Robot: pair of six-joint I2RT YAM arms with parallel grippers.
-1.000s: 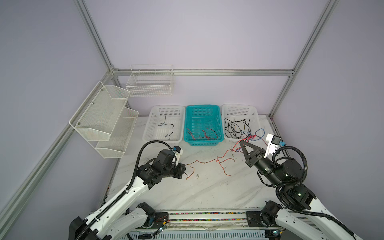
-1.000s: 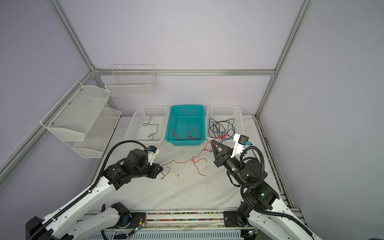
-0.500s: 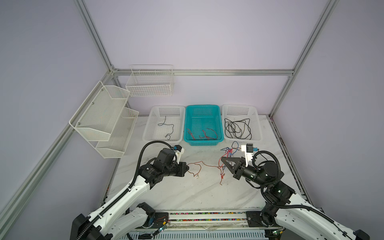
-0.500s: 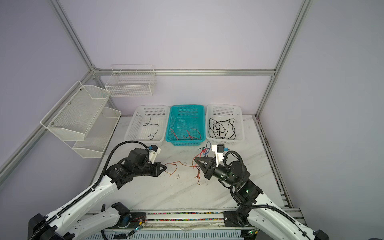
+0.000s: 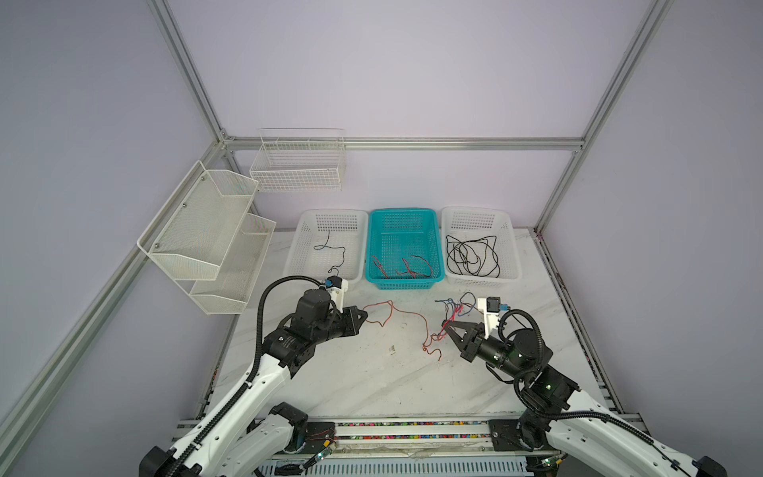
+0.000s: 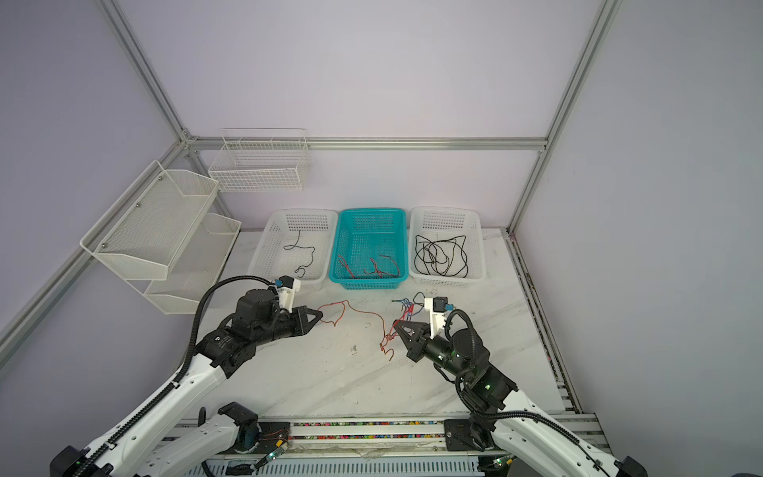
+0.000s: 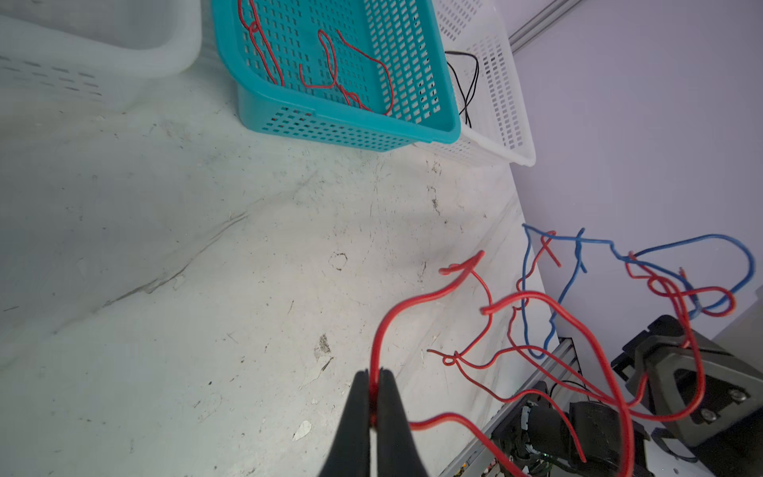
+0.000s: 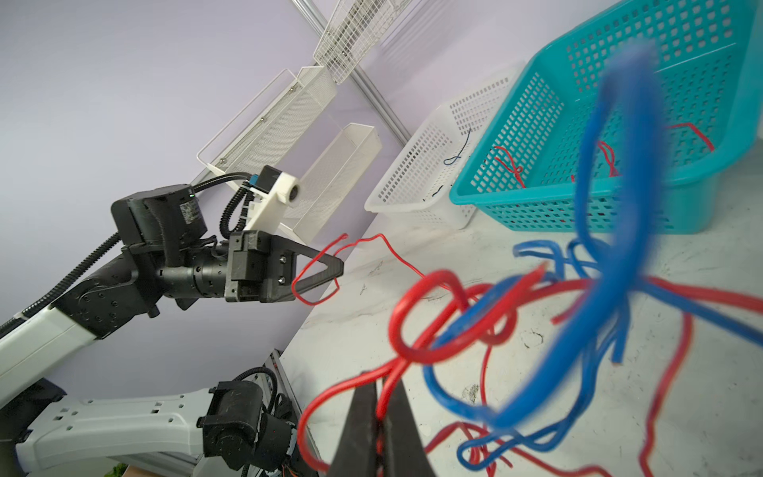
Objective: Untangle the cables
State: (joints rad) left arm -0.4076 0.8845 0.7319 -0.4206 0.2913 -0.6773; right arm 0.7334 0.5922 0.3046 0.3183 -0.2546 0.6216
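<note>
Though hair-thin overhead, cables point(image 8: 441, 276) knotted close-up.

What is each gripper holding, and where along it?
Left gripper: red cable, mid-loop, not a tip. Right gripper: red strand just beside the red-and-blue knot.

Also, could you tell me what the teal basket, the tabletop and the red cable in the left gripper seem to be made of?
The teal basket: moulded plastic, glossy, judging by its uniform perforated walls. The tabletop: white marble-look slab with grey veins, scuffed; stone or laminate, I cannot tell. The red cable: smooth, flexible plastic-looking insulation; its core is not visible.
</note>
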